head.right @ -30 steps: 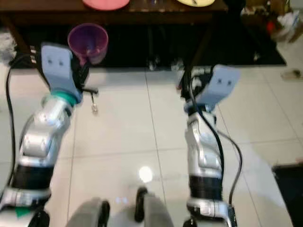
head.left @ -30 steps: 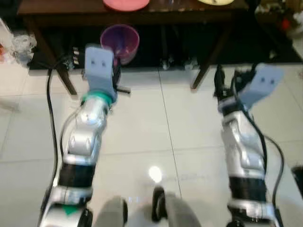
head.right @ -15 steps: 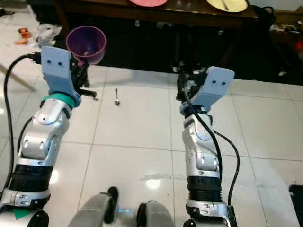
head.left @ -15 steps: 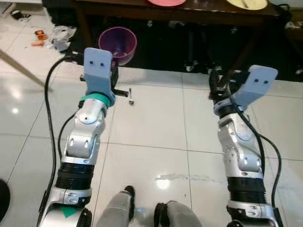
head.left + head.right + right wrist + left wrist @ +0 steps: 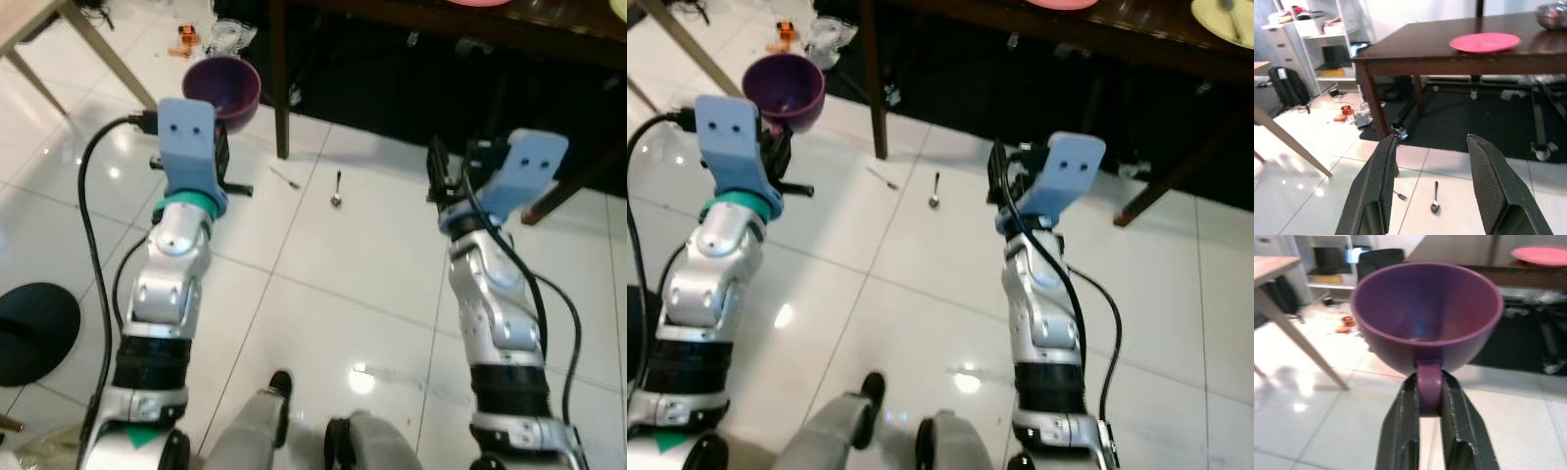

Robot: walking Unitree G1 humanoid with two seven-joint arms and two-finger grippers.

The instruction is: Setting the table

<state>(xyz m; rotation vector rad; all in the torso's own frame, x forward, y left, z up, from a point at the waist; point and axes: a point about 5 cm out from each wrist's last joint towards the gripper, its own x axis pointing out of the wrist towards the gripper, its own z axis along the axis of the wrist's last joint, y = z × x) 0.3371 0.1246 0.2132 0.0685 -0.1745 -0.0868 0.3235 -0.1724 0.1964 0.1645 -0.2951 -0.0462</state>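
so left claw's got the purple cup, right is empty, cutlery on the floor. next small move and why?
Probably keep turning left, carrying the purple cup toward the light wooden table. The right claw is open and holds nothing, and the spoon lies between its fingers in the wrist view, beside a small fork. The left claw is shut on the purple cup's handle, so it can't pick anything up.

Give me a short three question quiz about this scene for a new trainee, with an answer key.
1. True or false: the left gripper holds the purple cup by its handle.
2. Which lies on the floor tiles? A) spoon B) pink plate C) cup
3. Fill in: the right gripper's fingers are ___.

Key: 1 true. 2 A; the plate sits on the dark table. 3 open, holding nothing.
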